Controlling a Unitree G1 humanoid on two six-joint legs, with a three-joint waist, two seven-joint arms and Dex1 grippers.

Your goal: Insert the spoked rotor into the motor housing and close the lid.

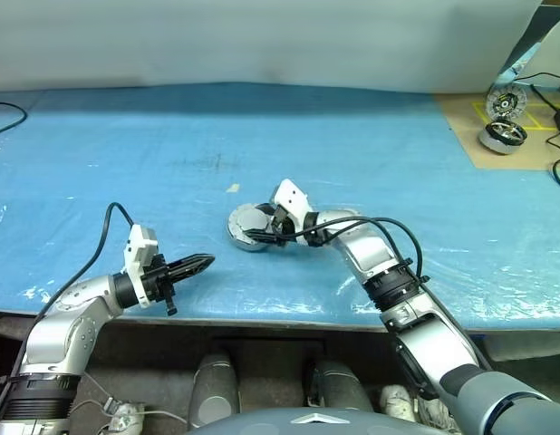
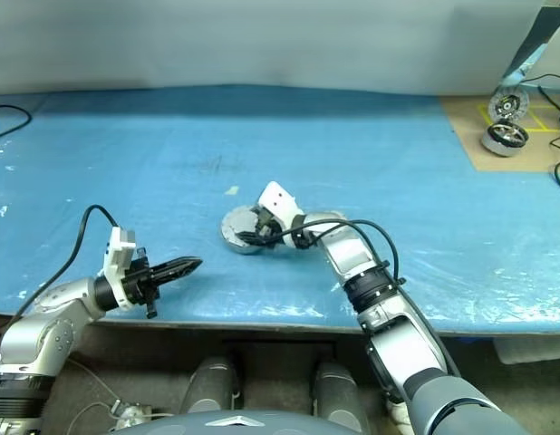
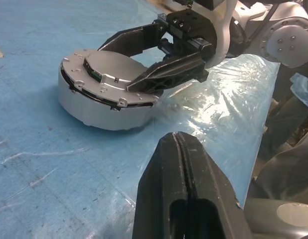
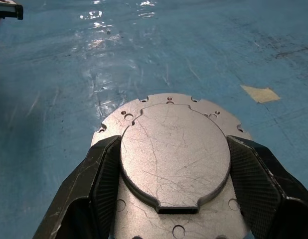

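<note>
Lid [image 4: 175, 164] atop motor housing [image 3: 101, 107], right tool [image 4: 174, 194] wide astride its raised centre; left tool [image 1: 200, 265] closed, empty.

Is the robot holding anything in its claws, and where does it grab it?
The right claw grips the lid by the two sides of its raised centre, on top of the motor housing. The left claw is shut and holds nothing.

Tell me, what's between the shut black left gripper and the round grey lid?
Nothing: bare blue table cover between left gripper and lid, in the left eye view.
</note>
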